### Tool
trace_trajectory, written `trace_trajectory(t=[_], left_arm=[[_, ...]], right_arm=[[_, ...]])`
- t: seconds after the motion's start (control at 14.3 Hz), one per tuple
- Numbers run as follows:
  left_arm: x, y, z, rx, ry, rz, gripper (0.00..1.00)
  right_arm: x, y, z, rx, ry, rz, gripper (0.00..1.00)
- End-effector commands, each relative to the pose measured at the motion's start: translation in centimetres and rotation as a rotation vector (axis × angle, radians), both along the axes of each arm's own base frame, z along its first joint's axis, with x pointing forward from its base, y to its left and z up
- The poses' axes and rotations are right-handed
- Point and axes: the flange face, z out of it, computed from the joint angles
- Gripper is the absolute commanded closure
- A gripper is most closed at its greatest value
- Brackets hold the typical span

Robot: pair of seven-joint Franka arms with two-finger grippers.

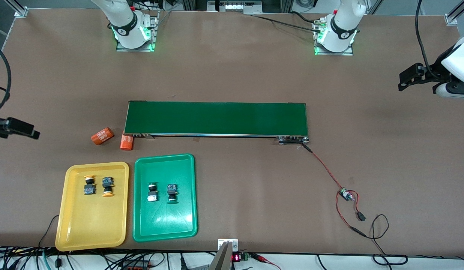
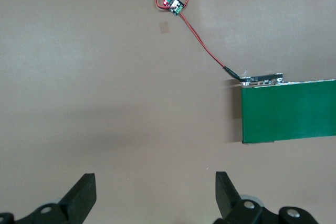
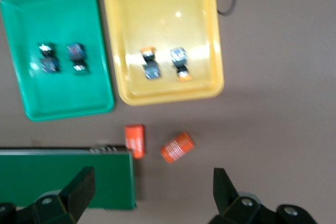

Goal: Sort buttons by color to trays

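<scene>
- Both yellow-capped buttons point(image 1: 98, 185) lie on their sides in the yellow tray point(image 1: 72, 225), and both green-capped buttons point(image 1: 162, 192) lie in the green tray point(image 1: 141, 228). Their long axes run roughly toward and away from the front camera.
- By my reckoning the sorting looks done; nothing sits on the conveyor belt point(image 1: 216, 118).
- The right gripper point(image 3: 152, 192) hangs released and empty over bare table by the orange cylinders point(image 3: 157, 144). The trays lie on that arm's end of the table, so it is clearly the closer arm.
- The left gripper point(image 2: 156, 195), jaws spread and holding nothing, waits over bare table near the belt's wired end, well apart from both trays.
</scene>
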Motion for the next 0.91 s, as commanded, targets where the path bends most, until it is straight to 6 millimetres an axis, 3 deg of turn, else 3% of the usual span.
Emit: trace_trajectory(t=[0.0, 0.28, 0.84], left_arm=[[0.1, 0.2, 0.6, -0.006, 0.003, -0.017, 0.00], [0.1, 0.2, 0.6, -0.006, 0.003, -0.017, 0.00], [0.1, 0.2, 0.7, -0.006, 0.001, -0.017, 0.00]], right_arm=[[-4.0, 1.9, 0.3, -0.058, 0.026, 0.037, 0.00], [-6.0, 4.4, 2.7, -0.067, 0.034, 0.043, 0.00], [-10.3, 3.7, 3.4, -0.059, -0.004, 0.039, 0.00]])
